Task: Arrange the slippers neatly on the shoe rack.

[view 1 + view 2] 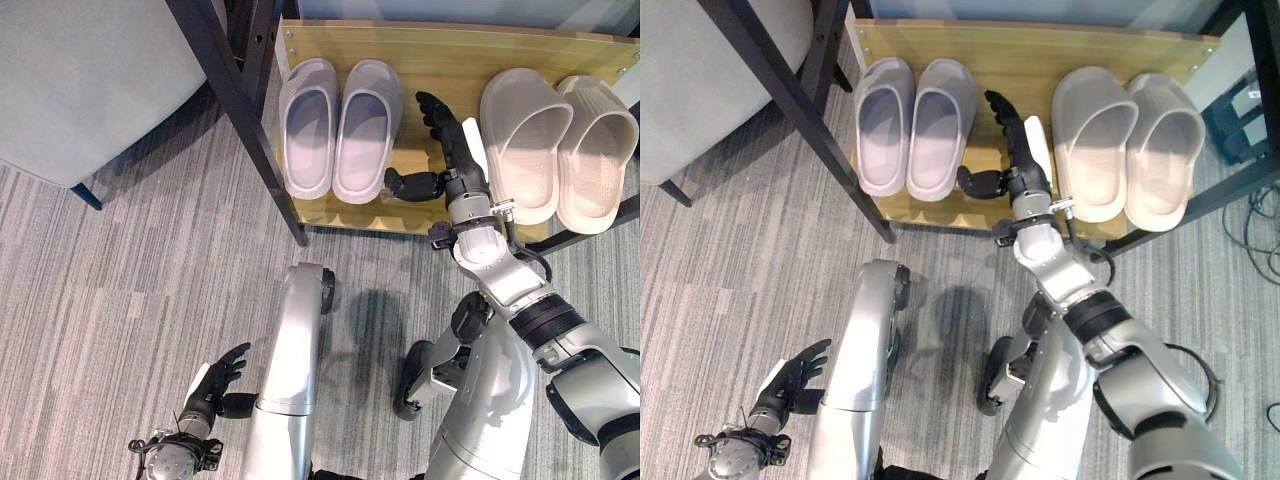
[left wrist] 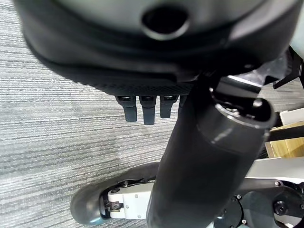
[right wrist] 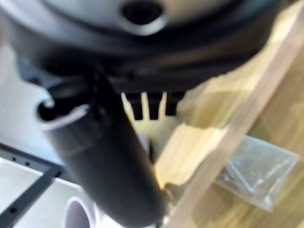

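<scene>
Probably light, squashy foam: lavender slippers (image 1: pixel 335 128) beside the thumb of empty, straight-fingered right hand (image 1: pixel 447 140), best pinched at the upper's rim; left hand (image 1: pixel 215 385) loosely spread.

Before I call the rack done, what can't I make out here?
- Beige slippers: whether the pair touch or overlap; outer one's toe nears the left eye view's edge.
- Right hand: whether it rests on the shelf or hangs over it; right wrist view blurred.
- Clear bag: contents blurred.
</scene>
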Robot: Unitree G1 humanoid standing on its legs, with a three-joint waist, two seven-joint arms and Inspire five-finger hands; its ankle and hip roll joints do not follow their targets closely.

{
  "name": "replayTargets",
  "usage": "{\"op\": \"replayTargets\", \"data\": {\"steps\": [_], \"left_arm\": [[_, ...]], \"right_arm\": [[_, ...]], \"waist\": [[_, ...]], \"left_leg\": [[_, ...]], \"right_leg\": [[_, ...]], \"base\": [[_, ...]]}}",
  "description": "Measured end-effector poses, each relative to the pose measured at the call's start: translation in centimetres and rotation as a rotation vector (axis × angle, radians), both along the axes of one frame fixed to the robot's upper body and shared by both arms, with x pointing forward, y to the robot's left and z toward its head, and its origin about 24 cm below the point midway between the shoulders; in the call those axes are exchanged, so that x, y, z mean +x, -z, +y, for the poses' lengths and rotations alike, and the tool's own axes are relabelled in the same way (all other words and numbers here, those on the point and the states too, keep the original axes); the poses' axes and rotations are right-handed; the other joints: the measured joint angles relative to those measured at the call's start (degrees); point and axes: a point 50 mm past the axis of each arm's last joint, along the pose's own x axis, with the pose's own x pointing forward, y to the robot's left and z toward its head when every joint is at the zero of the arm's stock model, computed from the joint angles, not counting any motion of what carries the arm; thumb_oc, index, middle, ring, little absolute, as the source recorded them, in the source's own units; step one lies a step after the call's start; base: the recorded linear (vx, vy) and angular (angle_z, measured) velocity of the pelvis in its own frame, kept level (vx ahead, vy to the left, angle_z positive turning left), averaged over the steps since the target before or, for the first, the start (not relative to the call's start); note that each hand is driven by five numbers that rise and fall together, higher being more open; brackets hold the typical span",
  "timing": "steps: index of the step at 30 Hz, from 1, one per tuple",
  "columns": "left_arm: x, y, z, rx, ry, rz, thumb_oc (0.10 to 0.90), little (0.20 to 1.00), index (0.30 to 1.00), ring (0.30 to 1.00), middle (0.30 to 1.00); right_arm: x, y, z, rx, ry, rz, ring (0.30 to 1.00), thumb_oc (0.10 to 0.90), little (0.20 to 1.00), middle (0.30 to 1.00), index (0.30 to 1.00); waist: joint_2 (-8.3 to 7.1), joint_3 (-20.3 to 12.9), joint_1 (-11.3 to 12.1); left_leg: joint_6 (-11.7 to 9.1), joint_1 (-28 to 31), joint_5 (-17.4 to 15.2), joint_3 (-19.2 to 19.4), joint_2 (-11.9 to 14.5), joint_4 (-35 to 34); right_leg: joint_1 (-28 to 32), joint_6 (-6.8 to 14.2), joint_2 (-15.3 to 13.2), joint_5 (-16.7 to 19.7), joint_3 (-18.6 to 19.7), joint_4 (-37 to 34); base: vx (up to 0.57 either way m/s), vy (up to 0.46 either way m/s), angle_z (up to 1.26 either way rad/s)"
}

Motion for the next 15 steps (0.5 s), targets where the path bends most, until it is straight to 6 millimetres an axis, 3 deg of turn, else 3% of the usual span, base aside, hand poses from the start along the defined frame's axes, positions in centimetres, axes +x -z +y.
{"op": "replayTargets", "data": {"steps": [10,15], "left_arm": [[0.1,-0.2,0.2,0.001,-0.012,-0.009,0.8,0.9,0.9,0.9,0.9],[0.3,-0.6,0.6,0.005,-0.032,-0.03,0.8,0.9,0.9,0.9,0.9]], "right_arm": [[-1.2,-2.5,0.2,-0.379,-0.004,-0.155,0.9,0.8,0.9,0.9,0.9],[-2.8,-4.3,1.4,-0.441,-0.046,-0.285,0.9,0.8,0.9,0.9,0.9]], "waist": [[0.0,0.0,0.1],[0.0,0.0,-0.1]], "left_leg": [[-0.1,-0.2,-0.1,0.1,-0.1,0.1],[-0.1,-0.1,-0.1,0.1,-0.1,0.1]], "right_leg": [[-0.1,0.0,0.0,0.0,0.1,0.0],[0.0,0.0,0.0,0.0,0.1,0.0]], "base": [[0.0,0.0,0.0],[0.0,0.0,0.0]]}}
